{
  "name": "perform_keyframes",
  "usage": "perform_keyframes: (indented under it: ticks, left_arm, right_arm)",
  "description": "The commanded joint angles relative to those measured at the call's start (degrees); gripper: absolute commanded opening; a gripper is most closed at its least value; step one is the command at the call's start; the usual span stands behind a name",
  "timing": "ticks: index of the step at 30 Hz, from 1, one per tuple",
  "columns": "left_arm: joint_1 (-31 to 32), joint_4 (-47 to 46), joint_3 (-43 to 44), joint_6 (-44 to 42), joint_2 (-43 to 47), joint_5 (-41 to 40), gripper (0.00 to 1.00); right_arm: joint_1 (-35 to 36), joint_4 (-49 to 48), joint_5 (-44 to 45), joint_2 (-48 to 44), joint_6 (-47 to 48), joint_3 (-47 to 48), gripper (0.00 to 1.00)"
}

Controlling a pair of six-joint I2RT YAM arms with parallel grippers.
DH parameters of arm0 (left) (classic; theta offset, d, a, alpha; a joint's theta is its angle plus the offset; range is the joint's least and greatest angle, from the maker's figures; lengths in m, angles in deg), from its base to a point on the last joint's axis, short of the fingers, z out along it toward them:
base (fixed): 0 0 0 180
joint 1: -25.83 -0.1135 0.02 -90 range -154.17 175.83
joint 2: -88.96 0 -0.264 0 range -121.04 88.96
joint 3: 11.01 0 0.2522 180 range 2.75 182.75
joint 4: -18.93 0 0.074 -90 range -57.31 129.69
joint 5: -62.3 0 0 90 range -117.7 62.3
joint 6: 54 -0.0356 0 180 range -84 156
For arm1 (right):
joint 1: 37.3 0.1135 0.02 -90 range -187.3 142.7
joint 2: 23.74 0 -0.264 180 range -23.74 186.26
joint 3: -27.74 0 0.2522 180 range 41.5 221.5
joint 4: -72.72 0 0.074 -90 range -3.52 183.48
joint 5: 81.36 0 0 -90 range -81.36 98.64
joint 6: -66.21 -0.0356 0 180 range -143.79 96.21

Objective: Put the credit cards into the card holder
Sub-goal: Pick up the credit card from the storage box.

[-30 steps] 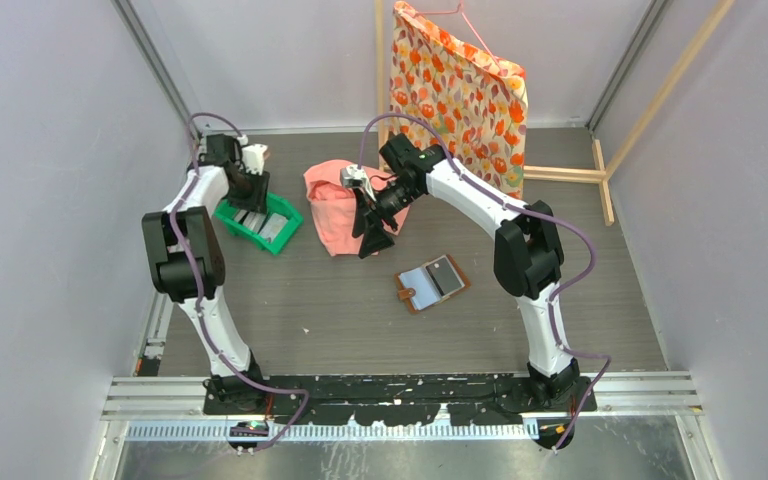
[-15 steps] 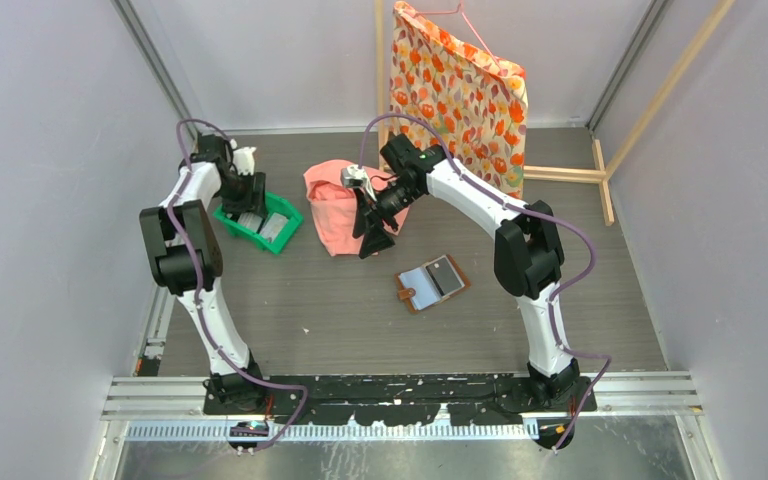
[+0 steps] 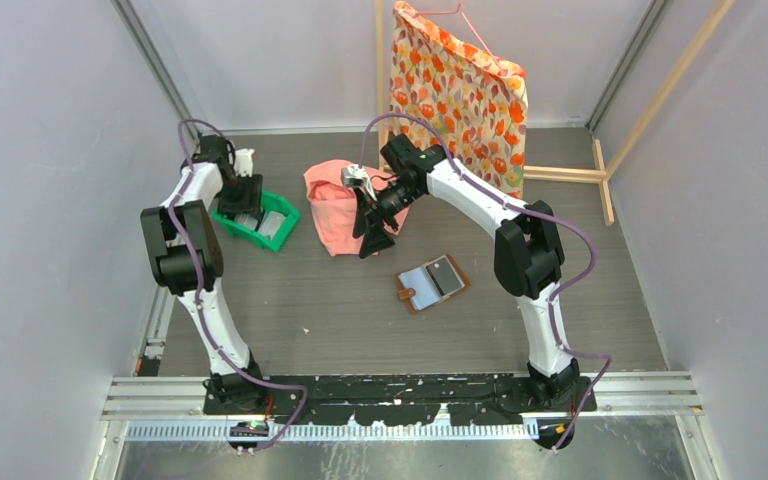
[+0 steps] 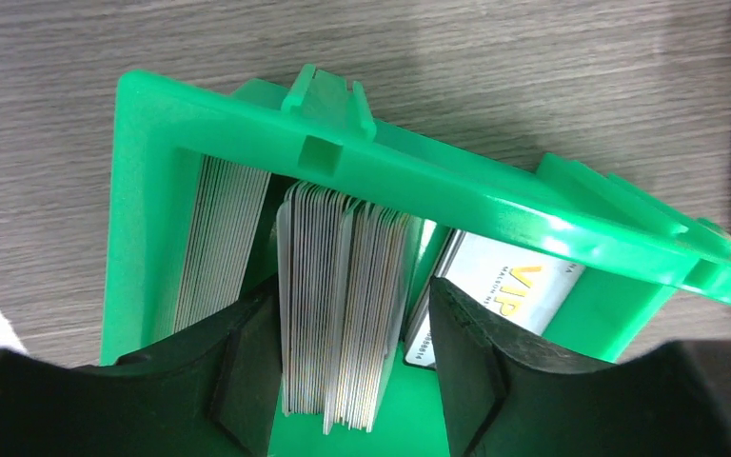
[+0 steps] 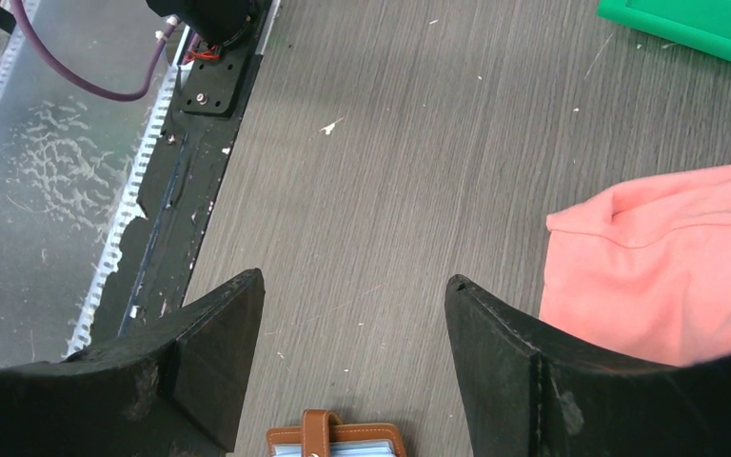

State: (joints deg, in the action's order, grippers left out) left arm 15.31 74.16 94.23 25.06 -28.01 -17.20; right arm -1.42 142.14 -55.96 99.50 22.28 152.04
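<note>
**While the cards sit in the tray, the wallet lies open well apart from them**

Where the grey table (image 3: 340,310) meets its far edge, a flowered cloth hangs from a pink hanger right of the middle. A pale wooden frame (image 3: 600,170) is beside it, toward the far right corner. A pink cloth (image 3: 328,205) lies crumpled near the middle of the far half.

The right arm reaches over the near side of that cloth. The right gripper (image 5: 352,314) hangs above bare table with its jaws wide apart and nothing between them. In the right wrist view the cloth lies just beside one finger and the wallet's snap tab shows at the bottom edge.

The green tray (image 3: 282,203) sits near the left edge, toward the far left corner. The left gripper (image 3: 245,200) is lowered into it, with its jaws parted around a stack.

The card holder (image 3: 431,284) lies unfolded near the middle of the table, slightly toward the right edge, pale pockets facing up. The pink cloth and the right arm lie between it and the tray.

The credit cards (image 4: 338,267) stand on edge inside the tray, in groups. One stack leans on the tray's wall and a second stands between the two black fingers, with a thin gap showing at one of them. A white card lettered VIP (image 4: 519,290) is partly hidden behind that same finger and the tray's rim.
</note>
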Motion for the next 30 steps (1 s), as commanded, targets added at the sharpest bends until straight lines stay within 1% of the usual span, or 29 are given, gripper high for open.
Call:
perform_keyframes:
  ticks: [1,6,12,18,24,30]
  left_arm:
    - [2.23,-3.81,-1.18,-1.93,4.22,-7.46,0.57]
    - [4.10,-6.82,-3.30,-3.55,7.03,-12.65,0.60]
    - [4.45,-9.07,-4.77,-3.98,10.63,-13.44,0.63]
    - [6.06,-10.88,-7.51,-5.00,12.32,-13.76,0.60]
    - [7.69,-11.41,-8.09,-5.65,10.59,-13.06,0.56]
    - [7.79,-11.30,-7.74,-6.40,8.09,-13.11,0.56]
  right_arm:
    - [-0.19,-1.17,-1.94,-3.72,-0.45,-0.40,0.74]
    - [-0.14,-1.16,-2.19,-3.78,-0.45,-0.50,0.74]
    - [-0.19,-1.12,-2.44,-3.55,-0.45,-0.50,0.74]
    - [-0.18,-1.25,-2.80,-3.51,-0.71,-0.33,0.74]
    - [-0.17,-1.25,-2.81,-3.52,-0.71,-0.54,0.74]
    - [-0.19,-1.25,-2.90,-3.45,-0.71,-0.68,0.74]
